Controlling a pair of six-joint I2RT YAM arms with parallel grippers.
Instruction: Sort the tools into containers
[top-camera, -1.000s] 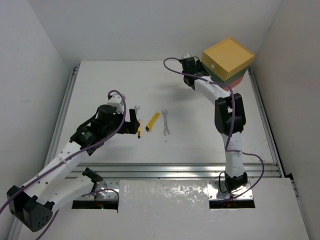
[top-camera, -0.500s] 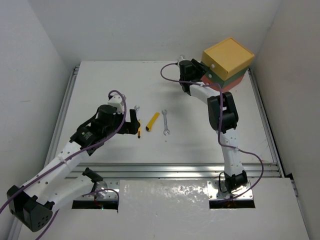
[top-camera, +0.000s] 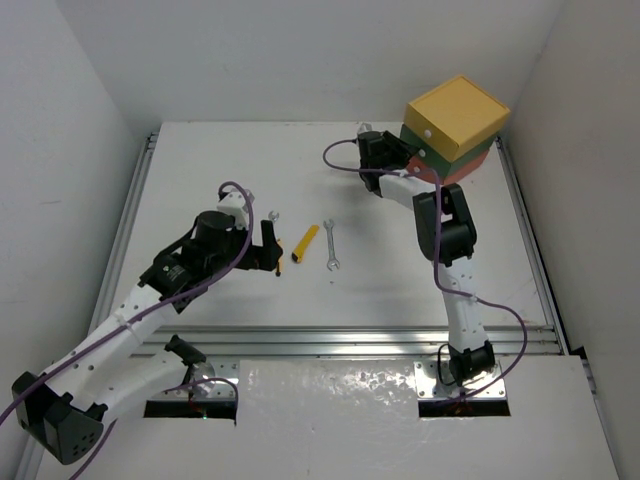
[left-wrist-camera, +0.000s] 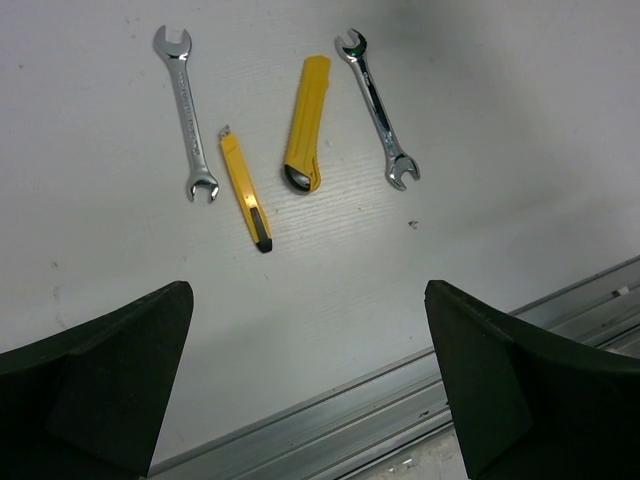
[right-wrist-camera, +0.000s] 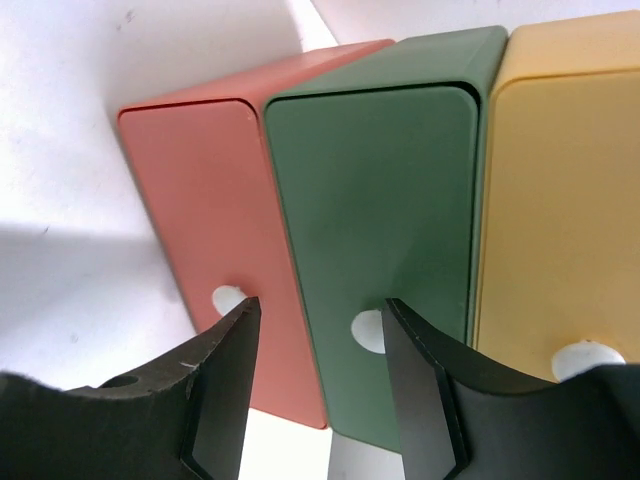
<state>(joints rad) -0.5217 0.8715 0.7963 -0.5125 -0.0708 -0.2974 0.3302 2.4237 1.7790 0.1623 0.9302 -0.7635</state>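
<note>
The right arm has folded in since a second ago, bringing the right hand (right-wrist-camera: 320, 330) up against the drawer fronts; the left arm has not shifted. The right hand's jaws stand half apart, gripping nothing, astride the seam between the red-orange drawer (right-wrist-camera: 210, 200) and the green drawer (right-wrist-camera: 380, 200), whose knob (right-wrist-camera: 366, 330) sits just beside one finger. The left hand (left-wrist-camera: 305, 330) hovers wide open above the tools. Four tools lie on the worktop (top-camera: 220, 160): two silver wrenches, the left wrench (left-wrist-camera: 187, 115) and the right wrench (left-wrist-camera: 378, 110), one yellow cutter (left-wrist-camera: 305, 125) and one thin yellow-black tool (left-wrist-camera: 245, 195). Three drawers are stacked at the far right, with the yellow drawer (right-wrist-camera: 560, 200) on top.
</note>
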